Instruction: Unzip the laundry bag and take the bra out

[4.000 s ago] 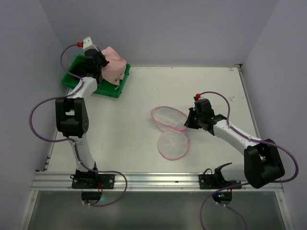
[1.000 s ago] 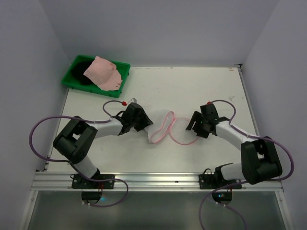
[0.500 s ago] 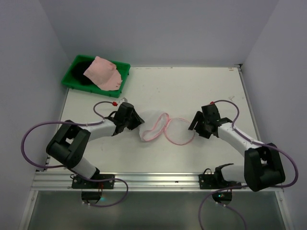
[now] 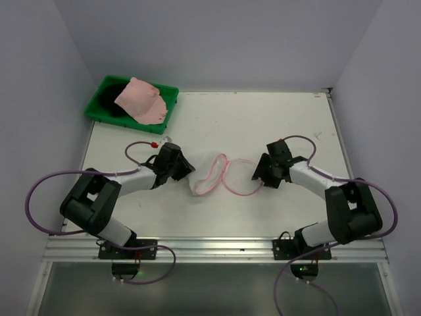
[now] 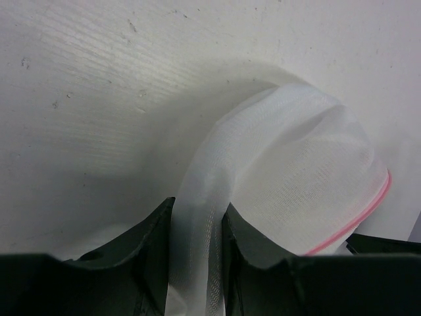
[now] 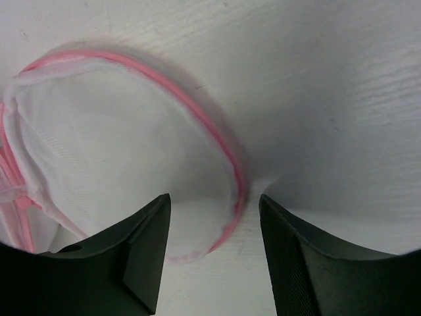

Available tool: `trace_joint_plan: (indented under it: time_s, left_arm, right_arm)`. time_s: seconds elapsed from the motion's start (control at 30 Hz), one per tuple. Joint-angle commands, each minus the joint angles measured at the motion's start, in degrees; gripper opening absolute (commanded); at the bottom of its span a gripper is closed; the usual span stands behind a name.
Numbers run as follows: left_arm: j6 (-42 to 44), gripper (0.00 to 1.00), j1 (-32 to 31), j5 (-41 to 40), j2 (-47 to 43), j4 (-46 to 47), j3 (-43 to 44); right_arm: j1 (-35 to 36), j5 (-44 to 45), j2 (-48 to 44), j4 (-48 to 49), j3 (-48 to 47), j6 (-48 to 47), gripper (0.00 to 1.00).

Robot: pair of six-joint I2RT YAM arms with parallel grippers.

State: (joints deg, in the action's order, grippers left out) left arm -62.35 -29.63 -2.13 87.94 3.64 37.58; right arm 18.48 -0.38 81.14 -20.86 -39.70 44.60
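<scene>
The round, translucent white mesh laundry bag with the pink zipper rim (image 4: 220,174) lies splayed open about mid-counter (image 4: 263,125), a bit toward the near edge, right between the two arms. The pale pink fabric bra (image 4: 141,99), or what looks like it, sits in the green rectangular plastic tray (image 4: 97,99) at the far left corner, well apart from the bag.

The left fingers (image 5: 197,230) are pinching a fold of the mesh. The right fingers (image 6: 214,217) are spread, straddling the pink rim without clamping it.

My take: this thing weighs next to nothing and is totally floppy, so the mesh will just bunch up and slide around. The zipper rim looks like the firmest part, so that's where I'd grab. No brand, label or writing readable anywhere.
</scene>
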Motion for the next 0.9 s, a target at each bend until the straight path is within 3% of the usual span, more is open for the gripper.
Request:
trace_joint_plan:
  time_s: [0.0,0.07,0.17,0.2,0.3,0.57,0.7,0.87]
  left_arm:
    - [1.09,0.35,0.45,-0.77,-1.81,0.4,-0.84]
    - [1.17,0.34,0.54,-0.77,-1.9,0.4,-0.84]
    - [1.79,0.33,0.54,-0.68,-2.07,0.58,-0.85]
    - [2.49,0.32,0.54,-0.51,-1.99,0.58,-0.67]
    - [3.46,0.29,0.36,0.1,-1.55,0.75,-0.06]
    - [5.31,0.09,-3.5,3.09,5.21,1.28,8.73]
    - [4.6,0.05,-5.26,2.66,8.2,1.46,12.95]
    - [4.6,0.04,-9.12,2.4,12.77,1.55,18.83]
  right_arm:
    - [1.56,-2.78,3.57,2.23,-2.74,1.36,0.58]
    - [2.17,-3.39,4.81,2.49,-3.54,1.8,0.54]
    - [2.52,-3.31,5.69,3.37,-3.37,2.6,0.37]
    - [2.53,-2.7,5.34,3.29,-3.19,2.86,0.21]
    - [2.53,1.86,2.45,0.13,-4.32,1.73,0.0]
    - [2.88,11.45,-6.69,-12.17,-12.93,-9.51,0.0]
    - [4.89,14.44,-7.93,-17.1,-18.9,-13.39,0.0]
    - [8.67,12.17,-7.49,-19.13,-23.57,-16.29,0.0]
